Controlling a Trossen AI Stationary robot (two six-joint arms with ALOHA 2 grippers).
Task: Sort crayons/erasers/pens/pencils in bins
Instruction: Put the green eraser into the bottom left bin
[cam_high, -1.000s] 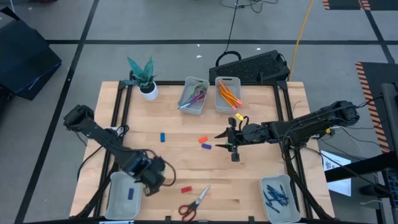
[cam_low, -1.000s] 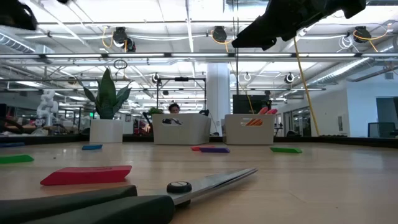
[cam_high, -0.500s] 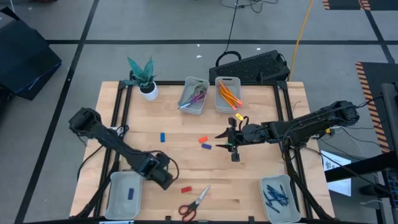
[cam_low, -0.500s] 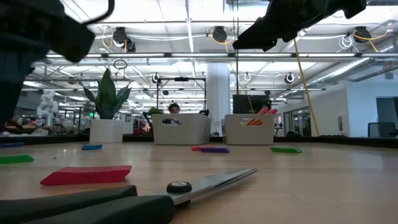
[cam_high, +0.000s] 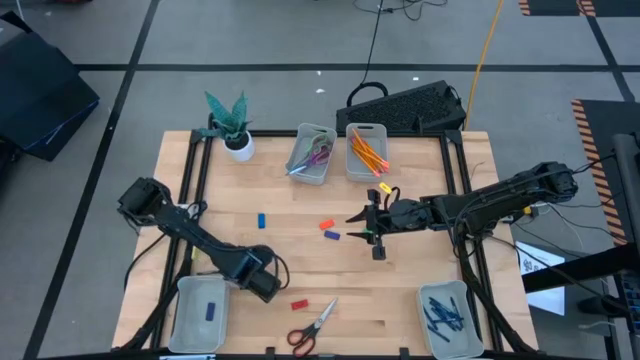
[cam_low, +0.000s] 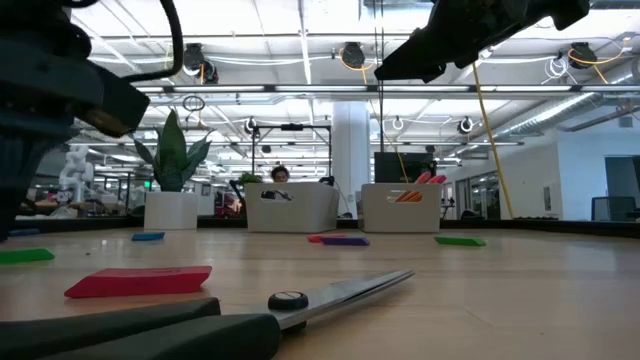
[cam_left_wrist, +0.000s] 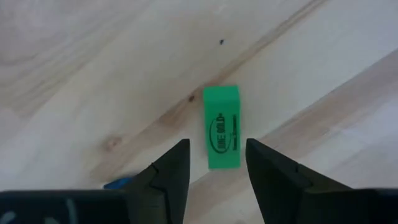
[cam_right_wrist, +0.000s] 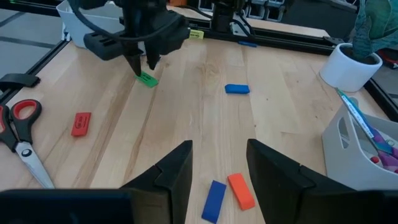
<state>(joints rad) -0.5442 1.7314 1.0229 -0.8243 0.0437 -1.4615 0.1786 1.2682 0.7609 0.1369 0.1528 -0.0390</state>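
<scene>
My left gripper (cam_left_wrist: 216, 155) is open and points down at a green eraser (cam_left_wrist: 222, 127), which lies flat on the wood between the two fingers; I see no touch. The right wrist view shows the same eraser (cam_right_wrist: 148, 79) under the left gripper (cam_right_wrist: 142, 65). In the high view that gripper (cam_high: 262, 285) stands just right of the near-left bin (cam_high: 186, 318), which holds a blue eraser (cam_high: 210, 311). My right gripper (cam_high: 360, 222) hovers open mid-table, right of an orange-red eraser (cam_high: 326, 225) and a blue one (cam_high: 333, 236). Loose erasers: blue (cam_high: 262, 220), red (cam_high: 299, 304).
Red-handled scissors (cam_high: 312, 326) lie by the near edge. The far bins hold crayons (cam_high: 312, 153) and pencils (cam_high: 366, 150); the near-right bin (cam_high: 445, 318) holds pens. A potted plant (cam_high: 238, 145) stands far left. Another green eraser (cam_low: 460, 240) lies near my right gripper.
My left gripper has moved from the near-left bin's corner a little toward the table's right edge and come down over the green eraser, opening. The right arm has kept still.
</scene>
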